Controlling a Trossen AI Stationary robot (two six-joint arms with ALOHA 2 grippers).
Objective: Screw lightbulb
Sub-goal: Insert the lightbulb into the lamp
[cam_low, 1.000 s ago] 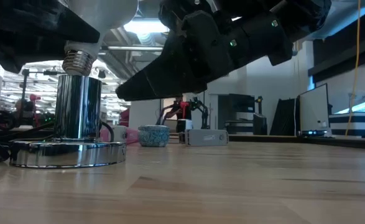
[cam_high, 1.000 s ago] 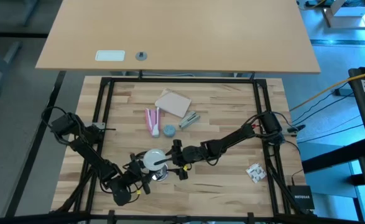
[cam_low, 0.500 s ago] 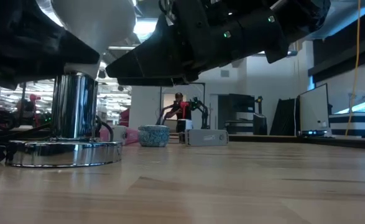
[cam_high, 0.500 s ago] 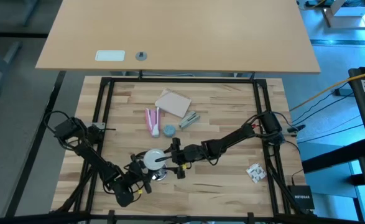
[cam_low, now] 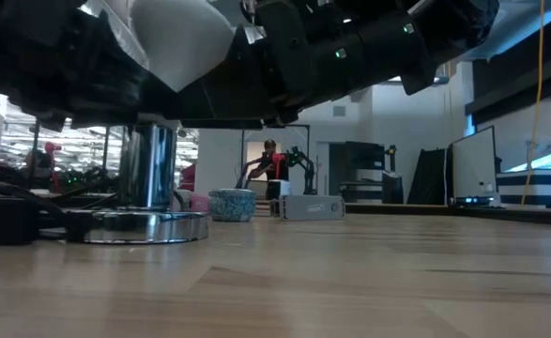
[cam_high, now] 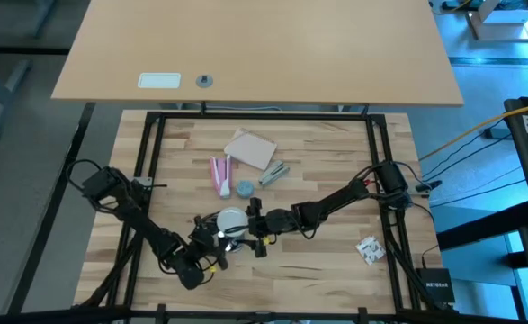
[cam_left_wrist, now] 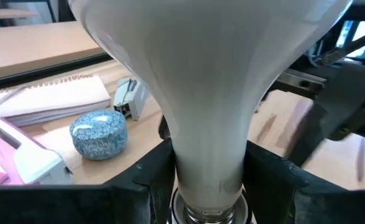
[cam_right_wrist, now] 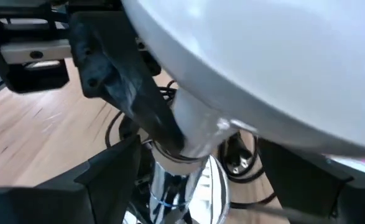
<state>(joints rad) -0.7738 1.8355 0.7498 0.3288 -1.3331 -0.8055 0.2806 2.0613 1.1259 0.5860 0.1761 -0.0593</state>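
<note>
A: Where's the lightbulb (cam_left_wrist: pixel 207 93)?

B: Over the chrome socket base (cam_low: pixel 148 221), its neck pinched by the left gripper (cam_left_wrist: pixel 208 180), whose fingers are clamped on it. The right gripper (cam_high: pixel 253 223) sits just beside the dome, spread wide, holding nothing.

A: How will it handle?

B: Light, smooth, likely fragile and slippery. I'd grip the narrow neck gently, not the dome.

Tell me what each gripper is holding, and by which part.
The left gripper grips the pale white lightbulb by its narrow neck, just above the screw base. The right gripper, beside it, is open and holds nothing.
</note>
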